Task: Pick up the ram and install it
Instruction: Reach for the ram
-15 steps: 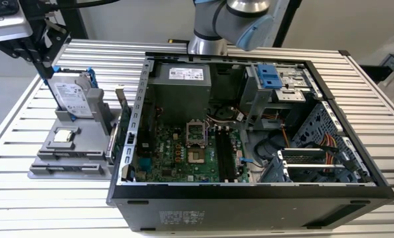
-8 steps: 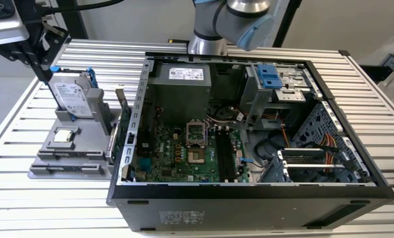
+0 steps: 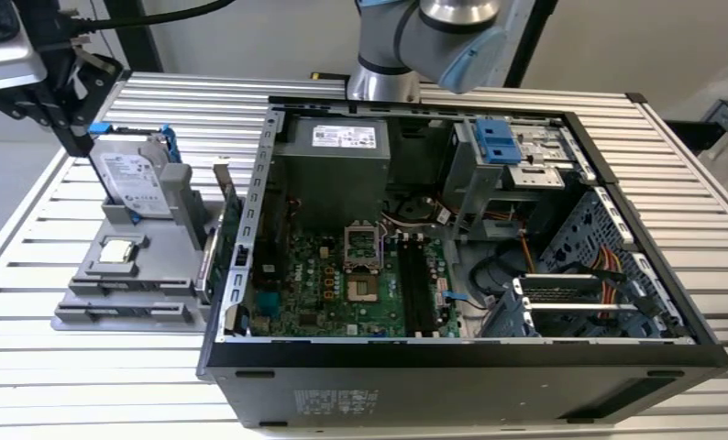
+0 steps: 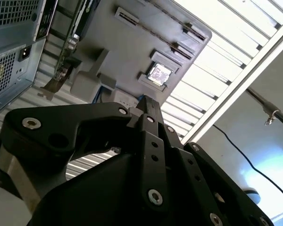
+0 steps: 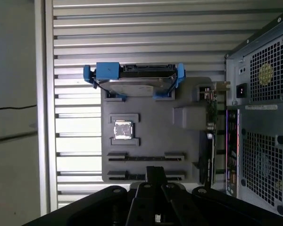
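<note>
Up close, black pincer (image 5: 155, 170) pressed shut with nothing in it, hanging high over the gray tray (image 5: 155, 122) on the desk (image 5: 132, 37), likely to line up with the ram (image 5: 146, 158), seemingly that thin dark strip slotted near the chip (image 5: 122, 130).

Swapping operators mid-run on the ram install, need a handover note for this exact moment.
Gripper: shut, holding nothing, hovering over the gray holder beside the open case, nearest the holder's two long slots.
Ram: not in the gripper. It may be a dark strip in one of those slots, but I cannot confirm which.
Done: nothing visible yet.
Left: the pickup, and seating in the motherboard slots.
</note>
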Controlling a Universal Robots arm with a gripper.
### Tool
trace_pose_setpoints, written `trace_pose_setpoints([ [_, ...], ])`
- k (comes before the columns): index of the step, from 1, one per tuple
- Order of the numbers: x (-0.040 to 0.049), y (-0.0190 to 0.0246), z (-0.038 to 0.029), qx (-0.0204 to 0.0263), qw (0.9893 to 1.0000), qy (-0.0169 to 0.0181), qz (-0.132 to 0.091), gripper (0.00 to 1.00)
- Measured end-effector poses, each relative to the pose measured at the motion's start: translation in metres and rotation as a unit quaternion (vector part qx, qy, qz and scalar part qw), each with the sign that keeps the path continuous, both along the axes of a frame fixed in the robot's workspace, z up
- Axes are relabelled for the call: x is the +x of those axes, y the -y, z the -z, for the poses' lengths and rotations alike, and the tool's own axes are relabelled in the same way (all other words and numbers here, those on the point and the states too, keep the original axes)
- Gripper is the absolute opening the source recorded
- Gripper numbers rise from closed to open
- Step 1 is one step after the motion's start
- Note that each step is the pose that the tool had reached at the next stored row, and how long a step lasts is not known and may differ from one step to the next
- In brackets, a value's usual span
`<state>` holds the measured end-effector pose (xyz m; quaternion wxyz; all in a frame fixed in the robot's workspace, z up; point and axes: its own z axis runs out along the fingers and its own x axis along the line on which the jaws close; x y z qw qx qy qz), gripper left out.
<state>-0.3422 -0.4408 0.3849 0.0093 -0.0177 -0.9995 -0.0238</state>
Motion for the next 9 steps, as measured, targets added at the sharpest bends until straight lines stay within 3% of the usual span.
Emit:
trace_pose_setpoints([
  [9, 0.0, 0.0096, 0.0001, 0.0, 1.0, 0.0, 0.0, 0.0],
])
